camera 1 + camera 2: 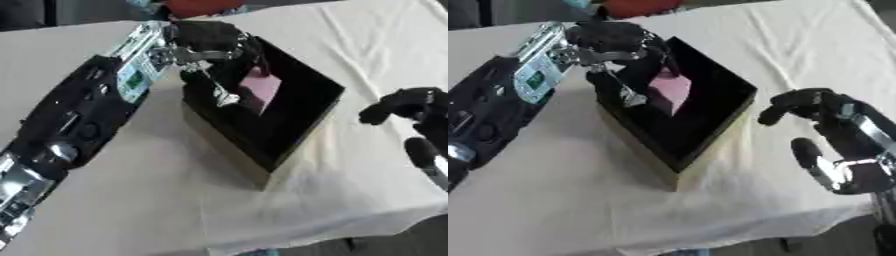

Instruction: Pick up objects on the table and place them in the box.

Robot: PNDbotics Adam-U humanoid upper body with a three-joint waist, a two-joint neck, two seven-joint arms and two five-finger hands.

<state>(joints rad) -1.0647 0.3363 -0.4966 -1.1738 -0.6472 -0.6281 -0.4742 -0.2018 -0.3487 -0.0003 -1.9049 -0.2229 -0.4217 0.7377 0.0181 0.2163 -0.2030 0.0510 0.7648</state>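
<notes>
A black box with tan outer walls (226, 147) stands open in the middle of the white-clothed table. My left arm reaches in from the left, and my left hand (210, 40) hangs over the box's far-left corner with its fingers pointing down into it. A pink chunky block (264, 89) sits tilted inside the box, right under those fingers and seemingly pinched between them and the thumb. My right hand (808, 106) hovers to the right of the box, fingers curled, holding nothing.
A red object (199, 6) lies at the far edge of the table, behind the box. The table's front edge (289, 239) runs close below the box, and the cloth (367, 40) is creased at the far right.
</notes>
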